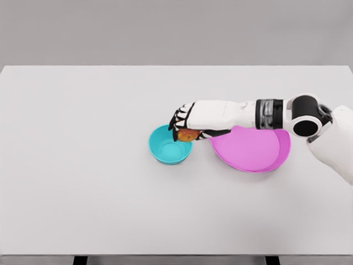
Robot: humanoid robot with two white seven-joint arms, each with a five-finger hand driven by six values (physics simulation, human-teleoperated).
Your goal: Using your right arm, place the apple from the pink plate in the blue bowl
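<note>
The right hand [185,122], white with black fingers, grasps a small red-yellow apple [188,135] above the right rim of the round turquoise-blue bowl [167,149]. The fingers hide most of the fruit. The forearm covers the far edge of the flat pink plate [255,153] on the white table [83,165].

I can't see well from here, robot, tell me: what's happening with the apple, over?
Right hand shut on apple, over the blue bowl's right rim. Pink plate bare. Left arm out of view. Nothing in the way.
</note>
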